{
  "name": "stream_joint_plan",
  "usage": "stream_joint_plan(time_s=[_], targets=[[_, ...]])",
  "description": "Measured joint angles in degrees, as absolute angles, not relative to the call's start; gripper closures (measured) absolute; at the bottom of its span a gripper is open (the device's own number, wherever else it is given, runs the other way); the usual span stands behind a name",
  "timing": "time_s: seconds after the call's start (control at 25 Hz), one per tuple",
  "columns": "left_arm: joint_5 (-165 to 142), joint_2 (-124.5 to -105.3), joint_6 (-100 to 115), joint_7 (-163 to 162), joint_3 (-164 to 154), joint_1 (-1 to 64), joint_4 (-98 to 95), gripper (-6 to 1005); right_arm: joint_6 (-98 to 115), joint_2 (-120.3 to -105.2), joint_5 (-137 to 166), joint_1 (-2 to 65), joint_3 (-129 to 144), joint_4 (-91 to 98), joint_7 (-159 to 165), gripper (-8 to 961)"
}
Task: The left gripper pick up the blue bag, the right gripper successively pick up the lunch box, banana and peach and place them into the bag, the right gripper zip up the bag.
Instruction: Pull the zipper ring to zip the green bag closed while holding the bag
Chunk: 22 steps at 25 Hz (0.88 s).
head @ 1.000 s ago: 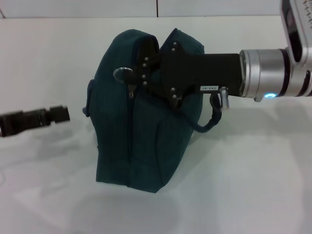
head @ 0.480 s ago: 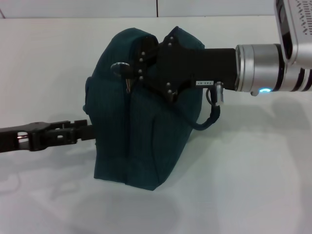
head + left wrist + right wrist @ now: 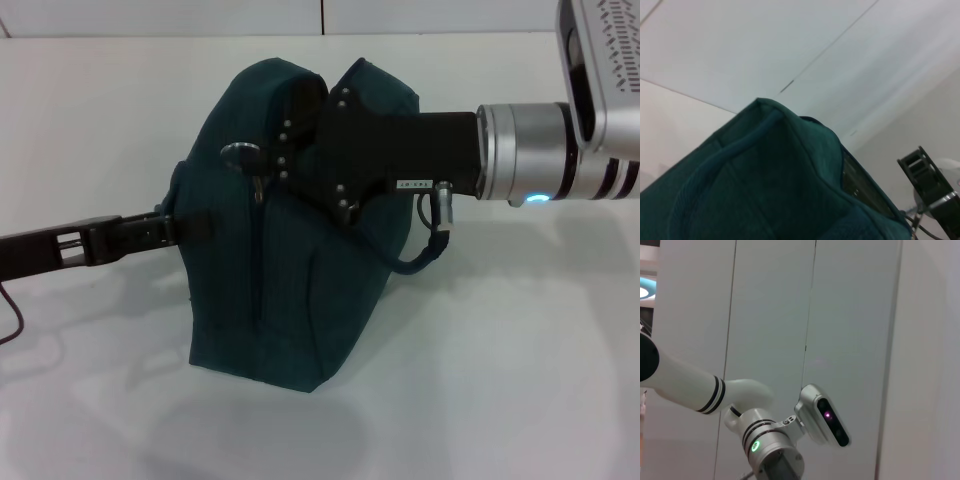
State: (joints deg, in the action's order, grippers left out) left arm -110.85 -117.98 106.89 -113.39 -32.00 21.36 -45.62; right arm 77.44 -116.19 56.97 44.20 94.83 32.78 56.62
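The blue bag (image 3: 290,290) stands upright in the middle of the white table (image 3: 520,360). My right gripper (image 3: 272,150) reaches in from the right at the bag's top and is shut on the metal zipper pull (image 3: 240,153). From the left, my left gripper (image 3: 190,226) lies level against the bag's left side, by a side strap. In the left wrist view the bag (image 3: 765,190) fills the lower part, very close. The lunch box, banana and peach are out of view.
A dark carrying strap (image 3: 425,255) hangs off the bag's right side, under the right arm's silver wrist (image 3: 530,155). A thin cable (image 3: 12,325) lies at the table's left edge. The right wrist view shows wall panels and the left arm (image 3: 770,445).
My left gripper has travelled right across the table until it meets the bag's left side. The right gripper and the zipper pull have shifted slightly left.
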Motion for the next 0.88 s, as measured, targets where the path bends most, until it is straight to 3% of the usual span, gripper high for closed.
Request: stream_joint_plan(time_s=[0.4,0.6,0.88], targets=[[-111.5,-117.64,106.5,-114.8,-32.4,20.7,-45.6,201,77.4,-116.19,56.8,44.1,95.2,32.8,56.5,923],[-111.8,-117.85,106.6,-114.8,-33.1,20.7,-45.6,398,77.4,-116.19,56.8,44.1,95.3,32.8,56.5,921],[-111.5,-117.55,106.6,-116.7,-32.5,21.1,-45.6,479,77.4,-116.18,56.7,43.0,95.2,33.2,56.6,919]])
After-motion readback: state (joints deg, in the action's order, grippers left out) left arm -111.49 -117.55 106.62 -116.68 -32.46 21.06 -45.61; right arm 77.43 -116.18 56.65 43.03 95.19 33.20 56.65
